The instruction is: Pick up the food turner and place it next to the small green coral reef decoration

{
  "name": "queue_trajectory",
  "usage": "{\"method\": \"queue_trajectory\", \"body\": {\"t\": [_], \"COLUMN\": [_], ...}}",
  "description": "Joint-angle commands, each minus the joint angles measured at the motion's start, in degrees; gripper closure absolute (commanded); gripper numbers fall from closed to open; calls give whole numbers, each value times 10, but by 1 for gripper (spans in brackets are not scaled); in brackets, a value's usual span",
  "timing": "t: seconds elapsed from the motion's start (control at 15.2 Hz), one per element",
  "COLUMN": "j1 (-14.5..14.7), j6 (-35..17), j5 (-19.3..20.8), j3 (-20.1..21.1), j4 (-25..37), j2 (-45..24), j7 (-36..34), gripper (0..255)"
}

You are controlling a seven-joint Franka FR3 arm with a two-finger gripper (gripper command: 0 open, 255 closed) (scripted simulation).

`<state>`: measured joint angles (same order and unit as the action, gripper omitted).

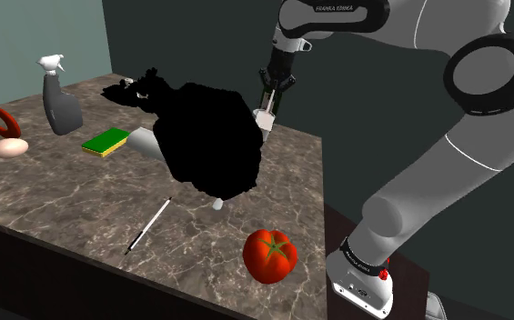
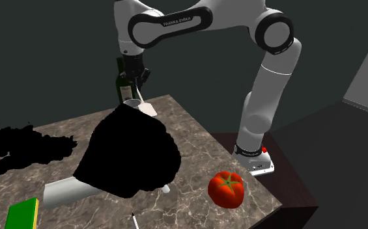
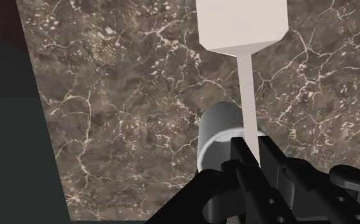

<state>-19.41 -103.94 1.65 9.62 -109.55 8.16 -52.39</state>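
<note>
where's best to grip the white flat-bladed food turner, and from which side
On the white food turner, grip the thin shaft, not the wide flat blade, too broad to clasp. Come along the shaft from the handle end, as the black gripper has it.

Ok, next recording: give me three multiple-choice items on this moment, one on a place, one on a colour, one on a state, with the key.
1. Where is the tomato? A on the floor; B on a shelf; C on the table, near a corner.
2. The sponge is: A green and yellow; B blue; C red.
3. The gripper is: A open; B shut on nothing; C shut on the turner.
Key: C, it rests on the marbled top by a corner; A, green top over a yellow side; C, the wrist view shows the thin handle clasped.
</note>
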Motion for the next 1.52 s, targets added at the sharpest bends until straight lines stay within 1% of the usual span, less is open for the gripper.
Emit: {"method": "queue_trajectory", "body": {"t": [0.0, 0.26, 0.46, 0.53, 0.59, 1.45], "j1": [8, 28, 48, 55, 71, 66], "j6": [10, 29, 51, 60, 80, -23], "j5": [6, 24, 42, 48, 62, 62], "j3": [14, 35, 48, 51, 57, 53], "j4": [45, 140, 224, 255, 319, 209], "j2": [-37, -117, -183, -206, -252, -246], "j7": [-24, -68, -98, -108, -125, -131], "gripper": [255, 255, 255, 255, 255, 255]}}
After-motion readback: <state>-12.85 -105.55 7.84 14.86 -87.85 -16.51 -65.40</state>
